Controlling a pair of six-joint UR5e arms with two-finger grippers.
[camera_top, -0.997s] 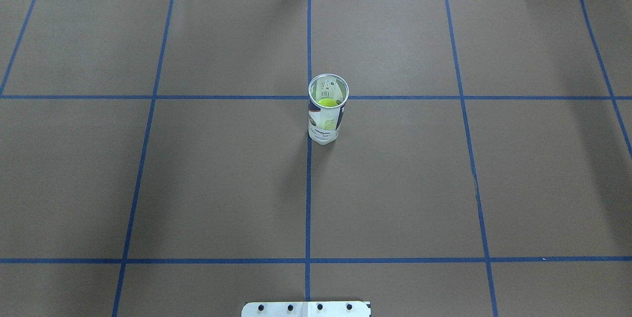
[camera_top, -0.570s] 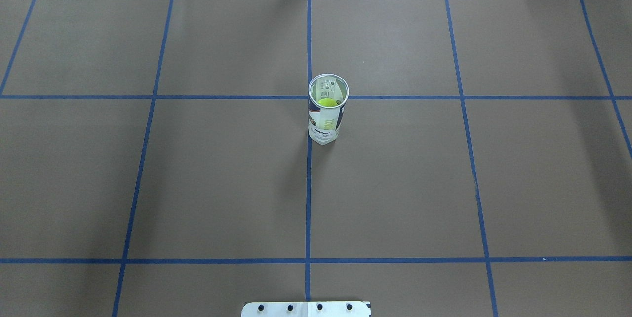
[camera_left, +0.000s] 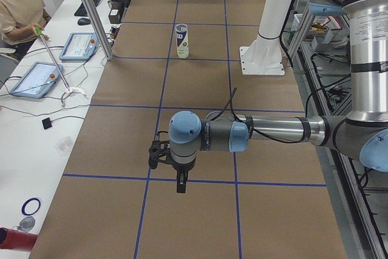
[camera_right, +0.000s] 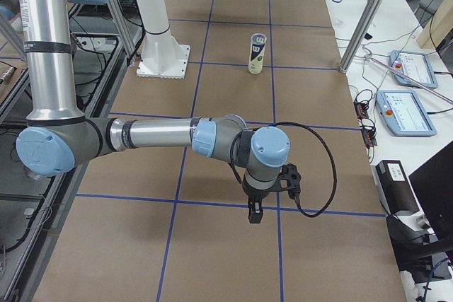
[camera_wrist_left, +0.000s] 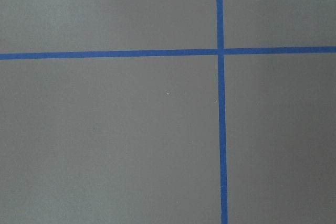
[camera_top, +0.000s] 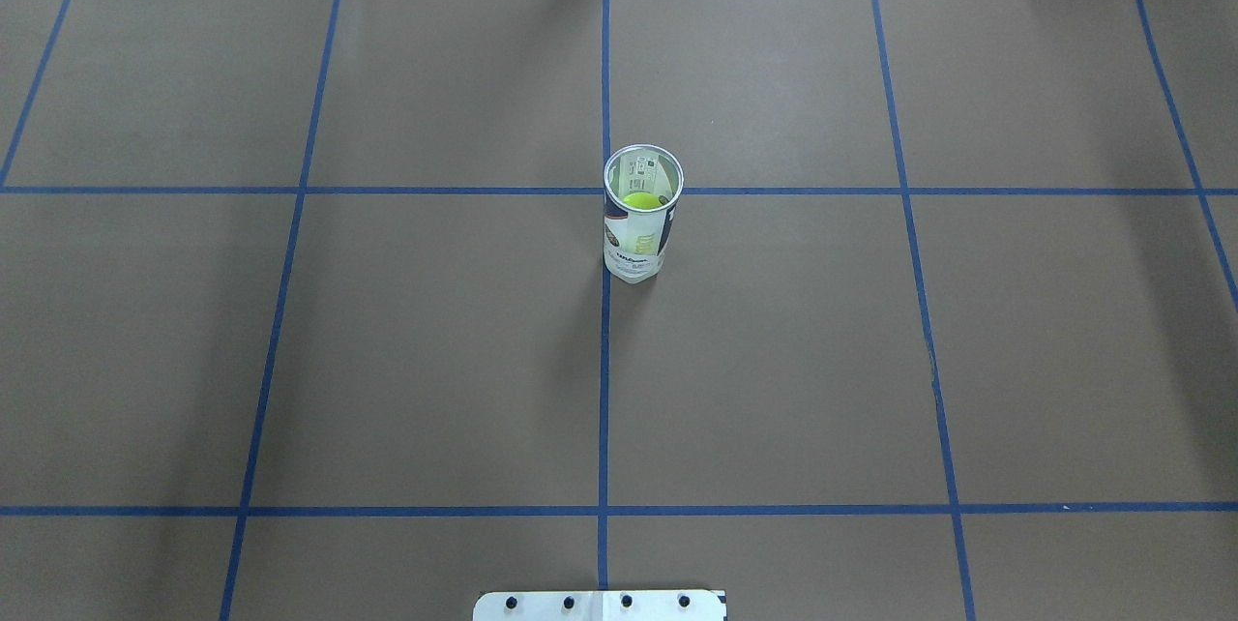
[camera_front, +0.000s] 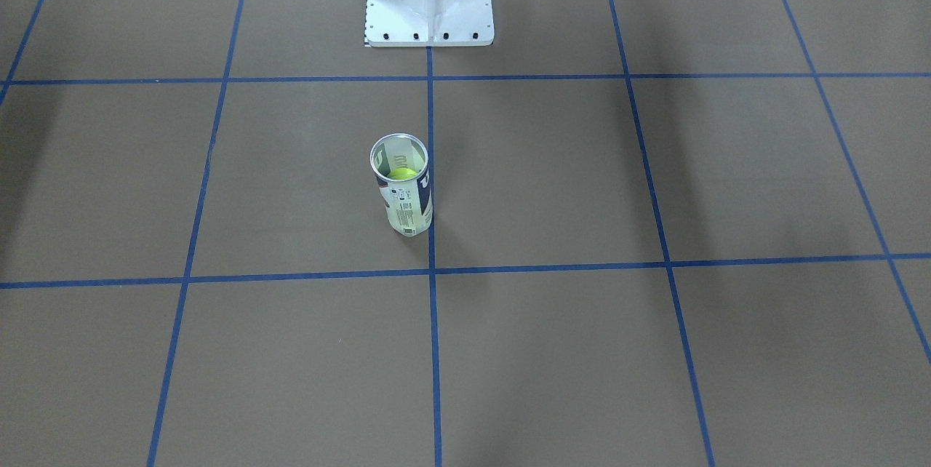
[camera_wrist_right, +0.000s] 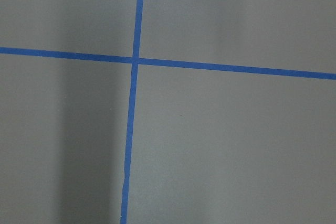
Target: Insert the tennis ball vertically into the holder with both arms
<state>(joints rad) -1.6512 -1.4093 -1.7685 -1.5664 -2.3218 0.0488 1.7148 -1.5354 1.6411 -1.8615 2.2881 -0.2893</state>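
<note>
Both ends of the table [camera_top: 387, 360] taken up, middle left alone.

Far left first: left gripper [camera_left: 180, 186], over bare table, tip down, well apart from the holder [camera_top: 635, 239]. Open or closed? Cannot tell from the side view. Nothing but table and blue tape [camera_wrist_left: 219, 129] in its wrist view.

Middle next: holder upright, mouth open at the top, just right of the middle strip of blue tape, right where two strips cross. Tennis ball [camera_top: 642, 200] down inside already, yellow-green, plain to see through the mouth. Looks like the putting-in part is done.

A guess about handling: light, thin clear plastic, smooth and a bit slippery, easy to knock over or squash. Best to take hold around the round wall, about halfway up, on the label, with a soft squeeze. Not by the thin rim. Tennis ball soft and fuzzy, easy to grip, but rolls away if dropped on the table.

Right side last: right gripper [camera_right: 254, 215], over bare table too, tip down, well apart from the holder. Open or closed? Cannot tell here either. Just table and blue tape in its wrist view as well.
</note>
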